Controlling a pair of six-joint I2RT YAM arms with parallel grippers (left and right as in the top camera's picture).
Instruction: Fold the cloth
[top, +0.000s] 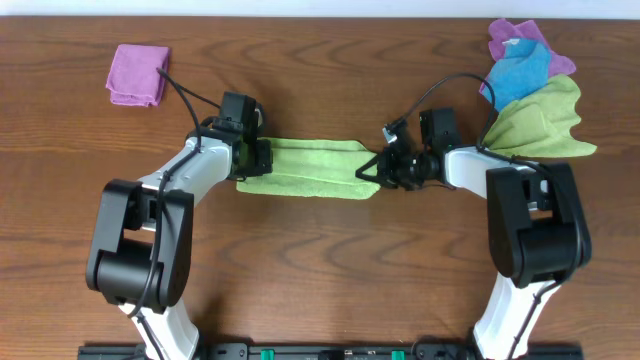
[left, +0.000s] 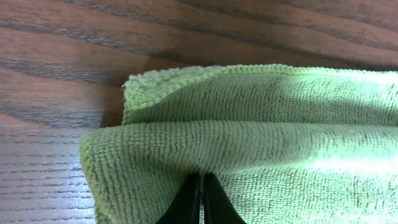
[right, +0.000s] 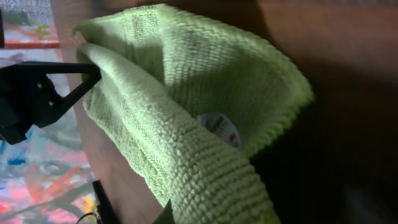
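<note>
Lime-green cloth (top: 305, 168) held between left gripper (top: 256, 160), right gripper (top: 373, 171) — both clamped on it; shallow pinch risked slipping mid-fold.

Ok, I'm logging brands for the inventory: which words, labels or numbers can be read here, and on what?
The white tag on the cloth: red and dark print, too blurred to read.
No other word, label, number or sign shows in any view.
</note>
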